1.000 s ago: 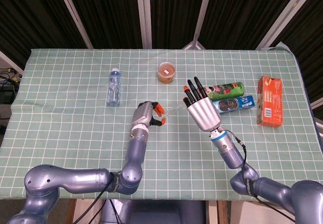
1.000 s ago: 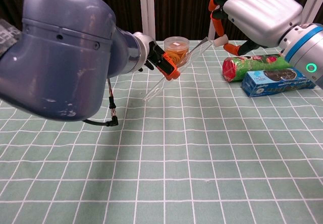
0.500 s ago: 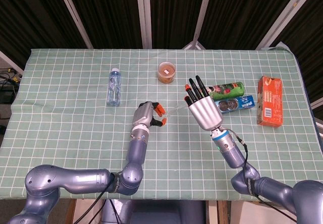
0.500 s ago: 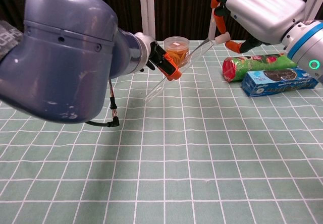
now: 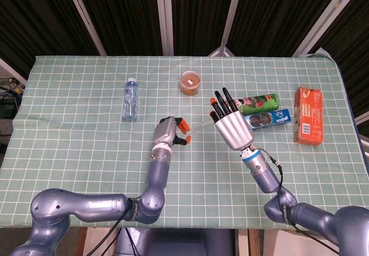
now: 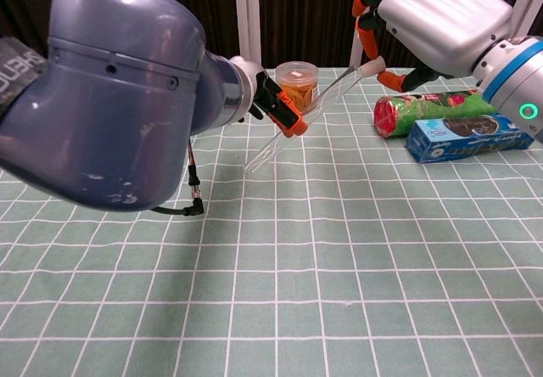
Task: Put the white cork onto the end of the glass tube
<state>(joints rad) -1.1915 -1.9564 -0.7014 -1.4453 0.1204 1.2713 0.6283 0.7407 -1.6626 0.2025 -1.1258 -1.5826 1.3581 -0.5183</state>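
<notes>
My left hand (image 5: pixel 168 132) (image 6: pixel 270 104) holds a clear glass tube (image 6: pixel 301 118) above the table, slanting up toward the right. The tube (image 5: pixel 198 127) shows faintly in the head view between the two hands. My right hand (image 5: pixel 232 123) (image 6: pixel 428 16) pinches the small white cork (image 6: pixel 371 66) between thumb and finger. The cork touches the tube's upper end; whether it sits inside the opening I cannot tell.
A small jar with orange contents (image 5: pixel 189 82) (image 6: pixel 298 82) stands behind the tube. A green can (image 6: pixel 424 109) and a blue cookie pack (image 6: pixel 462 135) lie to the right. A water bottle (image 5: pixel 130 99) lies at the left, an orange box (image 5: pixel 308 115) at the far right.
The right hand has kept the cork still at the tube's upper end. The left hand has shifted slightly to the right with the tube.
</notes>
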